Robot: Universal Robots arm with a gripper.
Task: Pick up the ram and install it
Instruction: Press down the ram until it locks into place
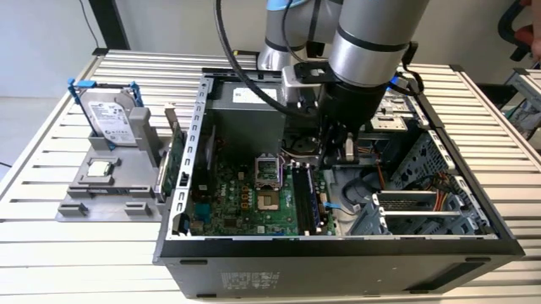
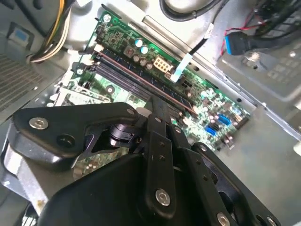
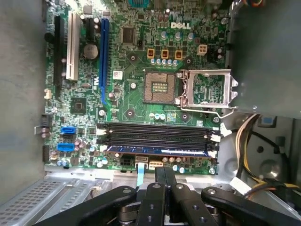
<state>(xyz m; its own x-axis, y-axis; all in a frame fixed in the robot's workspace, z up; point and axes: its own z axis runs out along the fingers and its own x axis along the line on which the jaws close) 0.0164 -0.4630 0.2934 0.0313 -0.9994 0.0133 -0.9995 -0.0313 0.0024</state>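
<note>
The ram (image 3: pixel 160 150) is a long thin dark stick with a blue label. It sits in one of the black memory slots (image 3: pixel 157 134) on the green motherboard (image 3: pixel 136 61), inside the open computer case (image 1: pixel 338 244). In the exterior view the ram (image 1: pixel 308 196) lies along the slots, right of the processor socket (image 1: pixel 268 171). My gripper (image 3: pixel 164 173) hangs just above the slot row with its black fingers pressed together and nothing between them. In the second wrist view my gripper (image 2: pixel 157 106) has its tips over the memory slots (image 2: pixel 127 75). The arm reaches down into the case, and its gripper (image 1: pixel 338 152) is near the case's middle.
At the exterior view's left, a grey fixture (image 1: pixel 80 206) holds a silver hard drive (image 1: pixel 110 117) in a blue frame and a processor chip (image 1: pixel 100 169). A green expansion card (image 1: pixel 173 161) stands by the case wall. Cables (image 1: pixel 363 190) and a drive cage (image 1: pixel 414 206) crowd the case's right side.
</note>
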